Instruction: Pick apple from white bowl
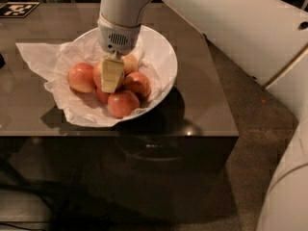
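The white bowl [166, 61] sits on the dark table, lined with crumpled white paper [38, 57], and holds several apples. My gripper [112, 76] reaches down into the middle of the bowl from the white arm above. It stands in front of the apple [130, 64], an orange-red one beside a pale yellowish one that shows at the gripper's right edge. The rest of that apple is hidden behind the gripper. Smaller orange-red apples lie to the left [81, 77], right [138, 83] and front [122, 103]. A darker red one [101, 96] lies low between them.
The dark table [202, 105] ends at its front edge just below the bowl and at its right edge beside brown carpet [250, 143]. A black-and-white marker tag [18, 8] lies at the far left. The white arm [250, 28] spans the upper right.
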Controlling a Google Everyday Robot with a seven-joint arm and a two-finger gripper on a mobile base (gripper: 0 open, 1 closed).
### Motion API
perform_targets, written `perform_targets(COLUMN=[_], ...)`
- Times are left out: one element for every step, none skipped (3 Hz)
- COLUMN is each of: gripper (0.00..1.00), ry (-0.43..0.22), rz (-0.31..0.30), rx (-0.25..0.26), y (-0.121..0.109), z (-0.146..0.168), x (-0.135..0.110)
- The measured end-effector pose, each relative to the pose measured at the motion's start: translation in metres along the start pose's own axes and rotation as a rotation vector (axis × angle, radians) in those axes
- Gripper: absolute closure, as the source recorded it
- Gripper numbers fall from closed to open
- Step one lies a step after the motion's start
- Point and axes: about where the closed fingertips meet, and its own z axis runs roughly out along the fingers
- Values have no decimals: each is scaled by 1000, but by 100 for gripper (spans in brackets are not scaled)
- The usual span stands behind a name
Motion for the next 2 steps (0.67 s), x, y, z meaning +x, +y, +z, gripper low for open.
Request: perform_targets(gripper=[100,100], ry=[-4,5], rz=[10,19], rx=[20,65], y=[-1,-1], z=[-24,-58], x=[-3,-12])
